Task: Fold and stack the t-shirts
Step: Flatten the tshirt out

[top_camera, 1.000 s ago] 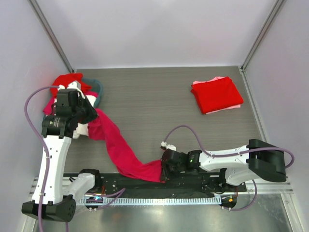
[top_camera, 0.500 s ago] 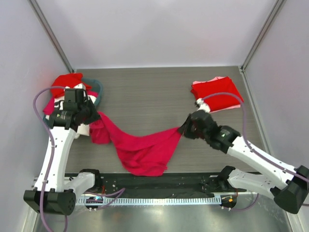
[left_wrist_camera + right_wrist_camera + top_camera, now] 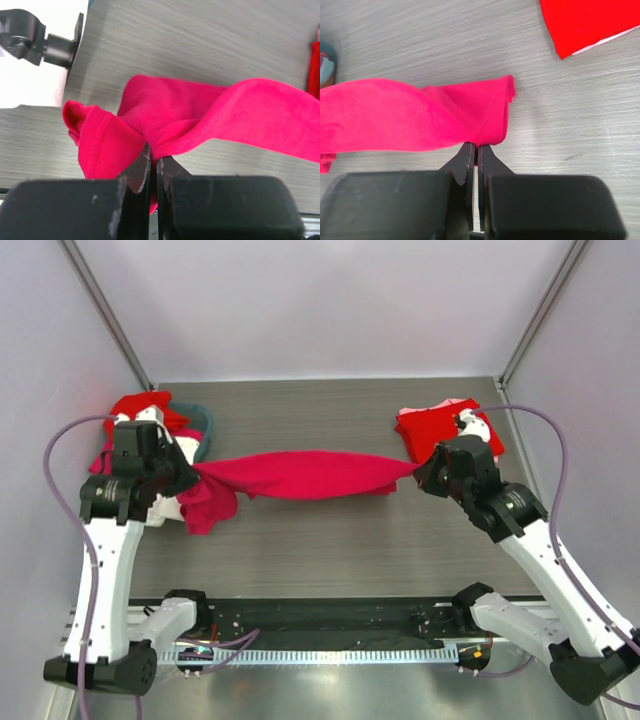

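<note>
A crimson t-shirt [image 3: 300,474] hangs stretched in a band between both grippers above the table. My left gripper [image 3: 196,472] is shut on its left end; in the left wrist view the cloth [image 3: 200,120] bunches at the gripper [image 3: 154,159]. My right gripper [image 3: 418,472] is shut on its right end, and the right wrist view shows the shirt [image 3: 420,120] pinched at the gripper [image 3: 477,148]. A folded red shirt [image 3: 450,430] lies at the back right, partly behind the right arm.
A pile of unfolded shirts, red, pink and white [image 3: 150,420], lies in a teal basket at the back left under the left arm. The folded red shirt's corner shows in the right wrist view [image 3: 590,25]. Walls stand at the left, right and back. A black rail [image 3: 320,620] runs along the near edge.
My right gripper has carried its end of the crimson shirt from the near edge up and right toward the folded stack. The shirt went from draped to stretched taut. The left gripper moved little.
</note>
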`<state>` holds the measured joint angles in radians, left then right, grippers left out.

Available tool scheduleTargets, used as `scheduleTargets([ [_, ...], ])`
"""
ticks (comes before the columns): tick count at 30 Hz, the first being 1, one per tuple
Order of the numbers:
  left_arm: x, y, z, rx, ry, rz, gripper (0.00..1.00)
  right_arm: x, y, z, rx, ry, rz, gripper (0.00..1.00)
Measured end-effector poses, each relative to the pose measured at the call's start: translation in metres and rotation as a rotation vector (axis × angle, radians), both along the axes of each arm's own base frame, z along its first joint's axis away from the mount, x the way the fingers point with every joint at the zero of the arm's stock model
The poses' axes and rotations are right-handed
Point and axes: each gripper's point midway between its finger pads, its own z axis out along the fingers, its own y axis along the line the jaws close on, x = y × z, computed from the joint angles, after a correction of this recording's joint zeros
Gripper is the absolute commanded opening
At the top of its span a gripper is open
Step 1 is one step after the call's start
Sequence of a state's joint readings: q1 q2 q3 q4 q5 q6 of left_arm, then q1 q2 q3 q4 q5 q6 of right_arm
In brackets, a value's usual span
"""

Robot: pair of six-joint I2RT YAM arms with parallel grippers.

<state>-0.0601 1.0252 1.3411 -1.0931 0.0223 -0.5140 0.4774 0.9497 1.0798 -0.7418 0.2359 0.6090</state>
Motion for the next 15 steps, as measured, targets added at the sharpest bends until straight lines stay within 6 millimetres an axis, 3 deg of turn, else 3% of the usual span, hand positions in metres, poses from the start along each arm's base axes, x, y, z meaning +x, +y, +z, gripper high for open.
scheduleTargets([
  [5, -0.032, -0.002, 0.035, -0.023, -0.092, -0.018, 0.0, -0.026, -0.018, 0.032, 0.041, -0.11, -0.02, 0.01],
  [8, -0.046, -0.01, 0.042, -0.06, -0.112, -0.052, 0.0, -0.044, -0.033, 0.052, 0.075, -0.193, -0.047, 0.01],
  [11, -0.053, -0.021, 0.028, -0.105, -0.079, -0.092, 0.0, -0.055, -0.047, 0.063, 0.084, -0.244, -0.085, 0.01],
  [15, -0.039, -0.034, -0.013, -0.166, 0.078, -0.123, 0.04, -0.047, -0.056, 0.053, 0.016, -0.207, -0.141, 0.01],
])
